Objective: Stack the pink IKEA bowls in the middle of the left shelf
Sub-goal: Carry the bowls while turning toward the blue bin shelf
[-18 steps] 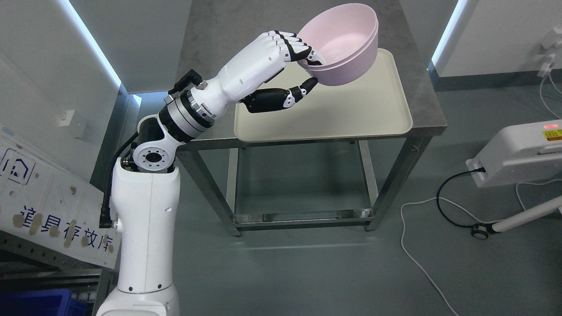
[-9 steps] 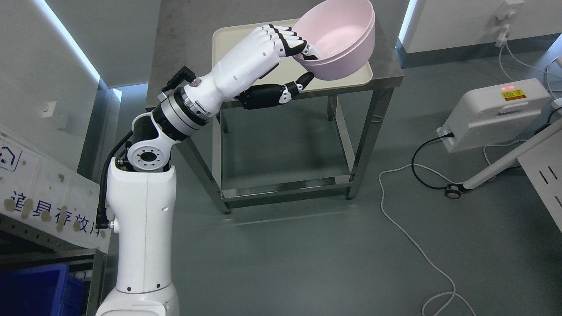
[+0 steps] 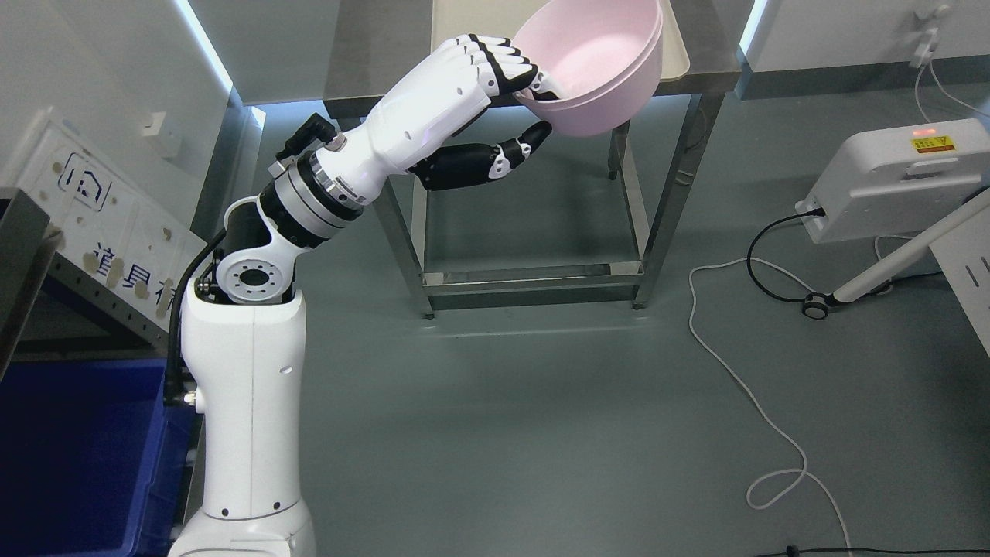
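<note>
While raised, left hand point(image 3: 495, 93) fingers point(image 3: 510, 66) grasp two nested pink bowls point(image 3: 599, 66) (rim pinched).

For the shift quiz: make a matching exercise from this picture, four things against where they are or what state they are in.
Things:
1. pink bowls
2. blue bin
3. white cable
4. cream tray

Places or states:
A. lying loose on the floor, at the right
B. on the metal table, at the top edge
C. lower left corner
D. held tilted in the left hand, fingers inside the rim, thumb beneath

Pairs: 1-D, 2-C, 3-A, 4-B
</note>
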Available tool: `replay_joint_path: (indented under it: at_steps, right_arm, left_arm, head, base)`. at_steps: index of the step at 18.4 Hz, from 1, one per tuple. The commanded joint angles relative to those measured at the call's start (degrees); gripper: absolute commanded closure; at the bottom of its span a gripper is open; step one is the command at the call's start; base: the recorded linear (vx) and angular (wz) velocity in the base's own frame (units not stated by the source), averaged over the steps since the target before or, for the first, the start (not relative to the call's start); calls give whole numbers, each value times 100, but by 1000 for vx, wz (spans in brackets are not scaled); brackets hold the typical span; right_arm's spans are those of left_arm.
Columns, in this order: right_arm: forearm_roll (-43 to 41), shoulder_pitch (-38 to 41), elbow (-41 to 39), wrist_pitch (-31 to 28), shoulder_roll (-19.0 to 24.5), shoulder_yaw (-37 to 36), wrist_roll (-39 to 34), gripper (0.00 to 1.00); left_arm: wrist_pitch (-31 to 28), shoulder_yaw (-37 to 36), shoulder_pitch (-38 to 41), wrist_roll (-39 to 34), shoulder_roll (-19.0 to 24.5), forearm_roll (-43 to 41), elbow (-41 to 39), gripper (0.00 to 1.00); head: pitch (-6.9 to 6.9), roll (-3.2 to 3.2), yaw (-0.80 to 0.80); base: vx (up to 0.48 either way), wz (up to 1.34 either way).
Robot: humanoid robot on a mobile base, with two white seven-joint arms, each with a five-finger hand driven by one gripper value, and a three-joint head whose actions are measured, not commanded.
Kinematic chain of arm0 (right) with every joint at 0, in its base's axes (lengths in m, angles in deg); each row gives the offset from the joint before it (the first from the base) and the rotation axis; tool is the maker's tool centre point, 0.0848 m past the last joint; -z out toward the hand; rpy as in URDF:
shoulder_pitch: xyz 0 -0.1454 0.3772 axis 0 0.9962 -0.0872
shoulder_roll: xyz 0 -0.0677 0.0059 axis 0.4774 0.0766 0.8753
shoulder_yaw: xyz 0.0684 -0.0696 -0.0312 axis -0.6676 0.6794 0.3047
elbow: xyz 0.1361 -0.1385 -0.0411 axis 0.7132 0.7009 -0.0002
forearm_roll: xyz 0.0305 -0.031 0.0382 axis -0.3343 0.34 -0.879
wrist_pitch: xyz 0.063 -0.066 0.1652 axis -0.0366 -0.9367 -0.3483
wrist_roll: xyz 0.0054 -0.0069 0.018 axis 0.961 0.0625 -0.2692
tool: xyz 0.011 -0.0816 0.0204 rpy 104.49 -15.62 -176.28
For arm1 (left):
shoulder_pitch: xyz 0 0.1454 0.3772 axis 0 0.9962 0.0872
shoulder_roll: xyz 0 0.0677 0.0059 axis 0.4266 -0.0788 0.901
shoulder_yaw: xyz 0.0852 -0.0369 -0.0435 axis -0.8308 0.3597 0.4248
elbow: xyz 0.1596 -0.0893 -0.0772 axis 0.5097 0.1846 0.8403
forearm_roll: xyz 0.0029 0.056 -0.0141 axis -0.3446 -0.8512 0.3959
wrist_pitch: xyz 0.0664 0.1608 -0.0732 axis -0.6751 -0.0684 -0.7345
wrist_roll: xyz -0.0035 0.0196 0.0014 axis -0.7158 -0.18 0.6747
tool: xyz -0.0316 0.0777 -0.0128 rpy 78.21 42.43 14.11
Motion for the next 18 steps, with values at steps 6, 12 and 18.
replay_joint_path:
  at_steps: [6,12,18]
  right_arm:
    - [-9,0,-100,-5,-100,-26,-23,0]
    - [-9,0,-100,-5,-100,-26,-23,0]
    - [-9,0,-100,-5,-100,-26,-23,0]
  left_arm:
    - [272,-176,39,12,100,214,-473,98]
    - [246,-167,30,3,100,214,-473,98]
    - [-52,87,-329,3,100,214,-473,98]
  head:
    - [0,0,0]
    - [0,0,0]
    - [0,0,0]
  base:
    - [-263,171]
    - [-297,622]
    - [-281,1317]
